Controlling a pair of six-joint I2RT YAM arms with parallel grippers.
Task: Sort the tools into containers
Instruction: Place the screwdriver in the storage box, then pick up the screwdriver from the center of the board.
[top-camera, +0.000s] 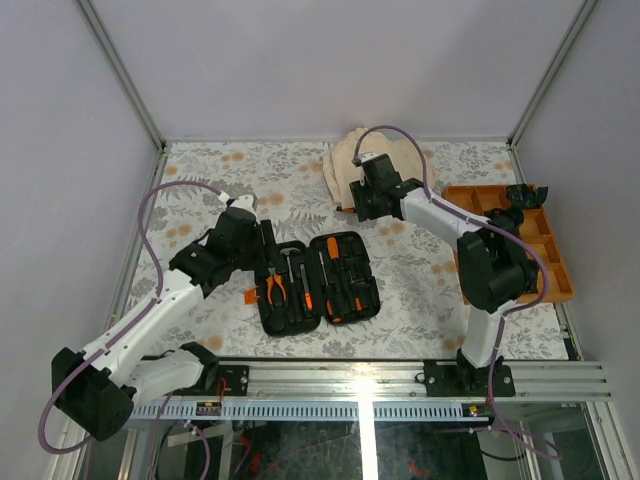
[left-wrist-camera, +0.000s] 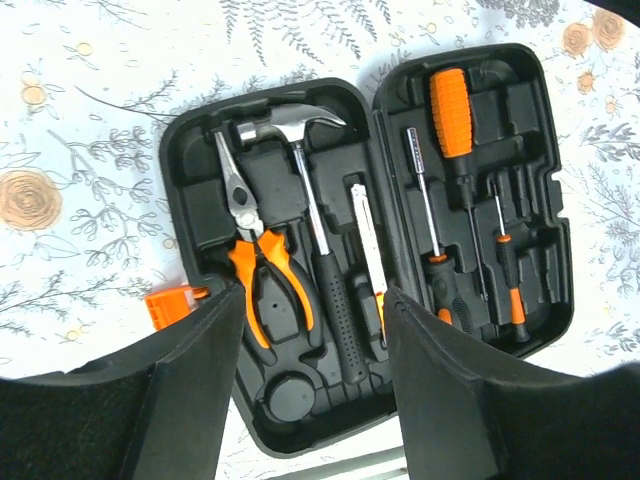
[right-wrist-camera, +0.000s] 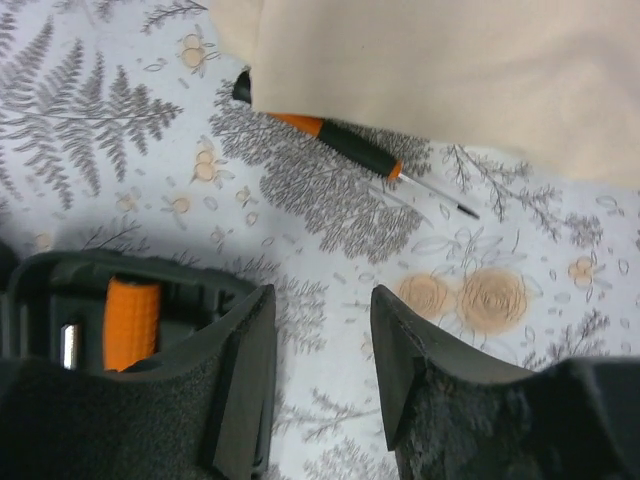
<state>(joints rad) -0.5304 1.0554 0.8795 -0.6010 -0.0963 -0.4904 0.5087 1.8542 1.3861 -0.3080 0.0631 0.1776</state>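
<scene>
One black tool case, open flat in two halves mid-table: one pliers, one hammer and one slim tool in the left half, one big orange-handled screwdriver and two thinner drivers in the right. One loose screwdriver on the table, handle end under one beige cloth. Flower-printed top, plain white walls. One orange tray at the right edge. Left gripper open, empty, above the case; right gripper open, empty, near the loose screwdriver.
</scene>
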